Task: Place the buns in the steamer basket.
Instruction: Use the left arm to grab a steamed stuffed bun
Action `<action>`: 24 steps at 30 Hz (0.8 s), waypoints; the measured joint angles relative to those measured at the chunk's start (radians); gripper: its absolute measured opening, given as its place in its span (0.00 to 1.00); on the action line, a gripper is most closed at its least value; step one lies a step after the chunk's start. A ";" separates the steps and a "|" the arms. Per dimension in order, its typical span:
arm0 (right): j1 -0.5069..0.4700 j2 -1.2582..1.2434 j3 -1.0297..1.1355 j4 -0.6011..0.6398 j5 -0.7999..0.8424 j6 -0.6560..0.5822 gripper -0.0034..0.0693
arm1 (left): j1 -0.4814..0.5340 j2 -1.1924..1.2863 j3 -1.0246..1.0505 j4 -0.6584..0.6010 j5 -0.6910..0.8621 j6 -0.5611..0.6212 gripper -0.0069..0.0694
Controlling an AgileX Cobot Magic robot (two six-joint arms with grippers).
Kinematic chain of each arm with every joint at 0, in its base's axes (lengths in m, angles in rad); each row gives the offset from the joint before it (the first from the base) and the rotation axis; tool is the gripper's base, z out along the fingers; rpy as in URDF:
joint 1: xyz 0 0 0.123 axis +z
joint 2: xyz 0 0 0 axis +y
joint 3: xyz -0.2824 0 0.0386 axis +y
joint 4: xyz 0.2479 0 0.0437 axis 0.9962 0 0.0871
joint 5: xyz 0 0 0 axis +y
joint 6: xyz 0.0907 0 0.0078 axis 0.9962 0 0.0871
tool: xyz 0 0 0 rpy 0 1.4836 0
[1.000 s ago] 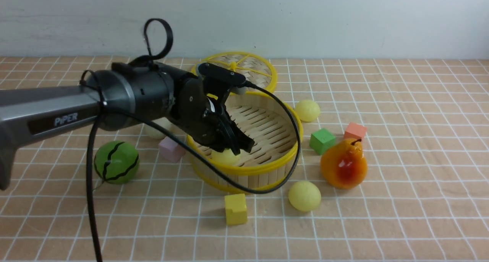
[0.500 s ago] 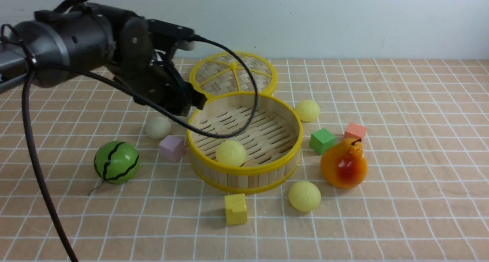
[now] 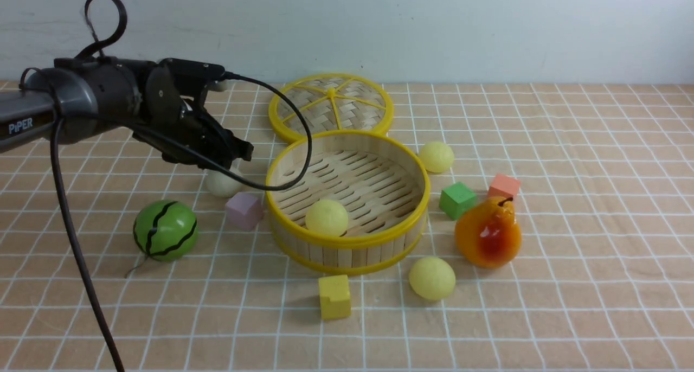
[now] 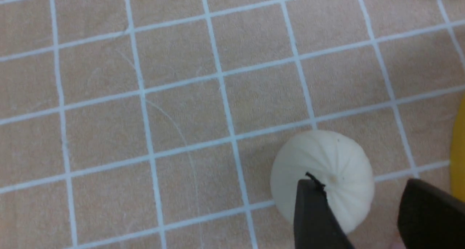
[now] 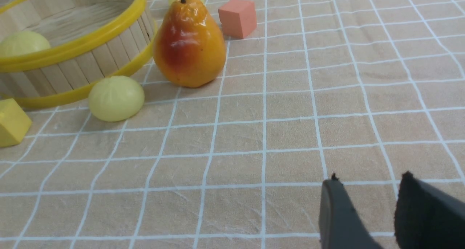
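The steamer basket [image 3: 347, 243] stands mid-table with one pale yellow bun [image 3: 326, 217] on its slatted floor. An off-white bun [image 3: 222, 183] lies on the cloth left of the basket, and my left gripper [image 3: 238, 152] hangs open just above it. In the left wrist view one finger overlaps that bun [image 4: 327, 158] and the jaws [image 4: 361, 183] stand apart, holding nothing. Two more pale yellow buns lie outside, one behind the basket's right side [image 3: 436, 156] and one in front [image 3: 432, 277]. My right gripper [image 5: 370, 178] is open over bare cloth, away from the front bun [image 5: 116, 97].
The flat woven lid [image 3: 331, 105] lies behind the basket. A watermelon ball [image 3: 165, 230] and a lilac cube [image 3: 244, 210] sit on the left. A yellow cube [image 3: 334, 296] is in front. A green cube [image 3: 457, 199], salmon cube [image 3: 504, 186] and pear [image 3: 488, 232] stand on the right.
My left gripper let go of the pale yellow bun inside the basket, opened, rose out and swung left to above the off-white bun. The right arm has not moved.
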 joint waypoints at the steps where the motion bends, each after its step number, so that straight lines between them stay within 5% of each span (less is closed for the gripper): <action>1: 0.000 0.000 0.000 0.000 0.000 0.000 0.38 | 0.000 0.015 -0.013 0.001 -0.007 0.000 0.51; 12: 0.000 0.000 0.000 0.000 0.000 0.000 0.38 | 0.000 0.094 -0.054 0.003 -0.011 0.000 0.51; 17: 0.000 0.000 0.000 0.000 0.000 0.000 0.38 | 0.000 0.094 -0.057 0.003 -0.011 0.000 0.39; 21: 0.000 0.000 0.000 0.000 0.000 0.000 0.38 | 0.000 0.078 -0.059 0.003 0.027 0.000 0.11; 24: 0.000 0.000 0.000 0.000 0.000 0.000 0.38 | -0.004 0.042 -0.059 0.004 0.054 0.000 0.07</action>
